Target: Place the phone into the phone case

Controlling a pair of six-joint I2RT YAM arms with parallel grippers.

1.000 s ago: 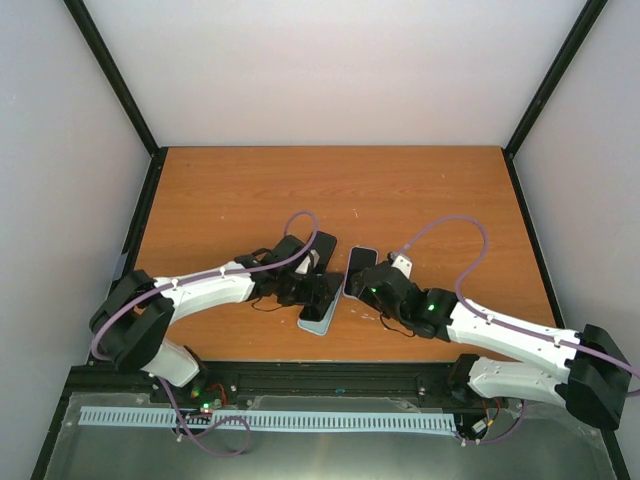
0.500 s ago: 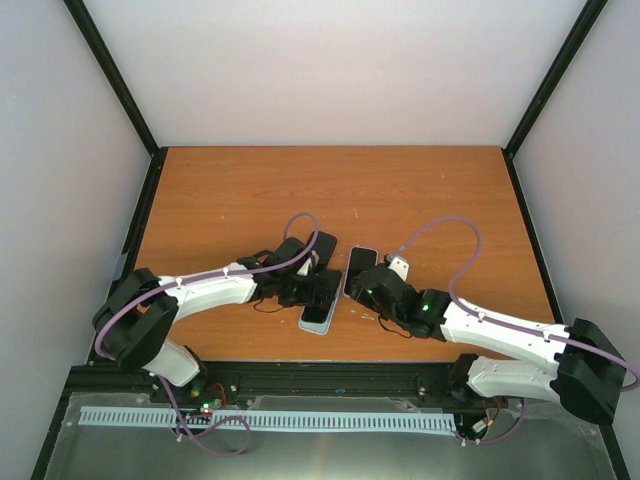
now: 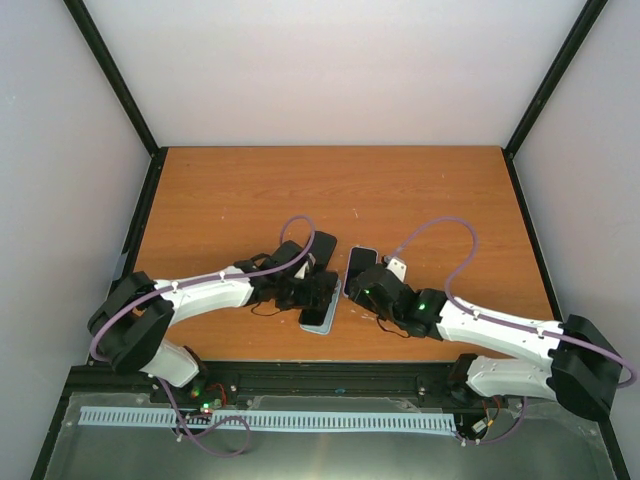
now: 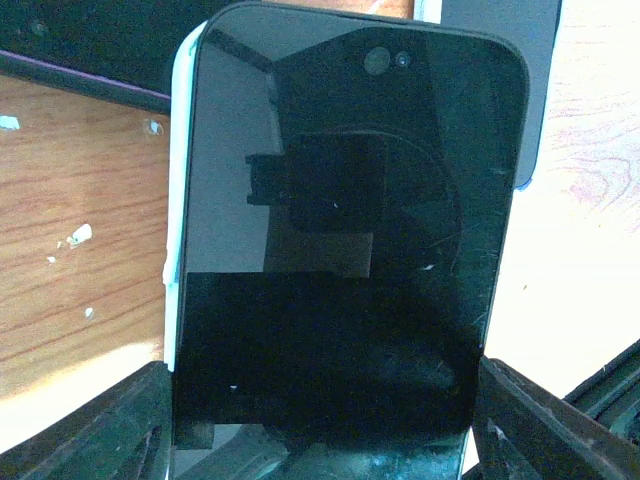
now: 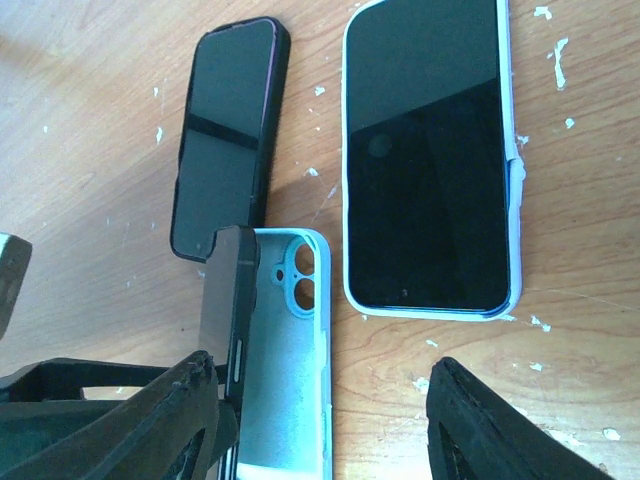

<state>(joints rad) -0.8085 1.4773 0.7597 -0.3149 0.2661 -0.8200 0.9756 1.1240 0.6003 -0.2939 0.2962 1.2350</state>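
— So, what has the left gripper (image 4: 320, 400) got?
— It clamps the phone (image 4: 340, 250) across its width. The phone is tilted on one long edge along the left side of the blue phone case (image 5: 290, 400), low in the right wrist view.
— And the right gripper (image 5: 325, 365)?
— Part open, raised near the case, holding nothing.
— How should it seat the phone?
— Tuck that lower edge under the lip, lay the phone flat, then press the free side down. Avoid the cased phone (image 5: 425, 160), upper right.
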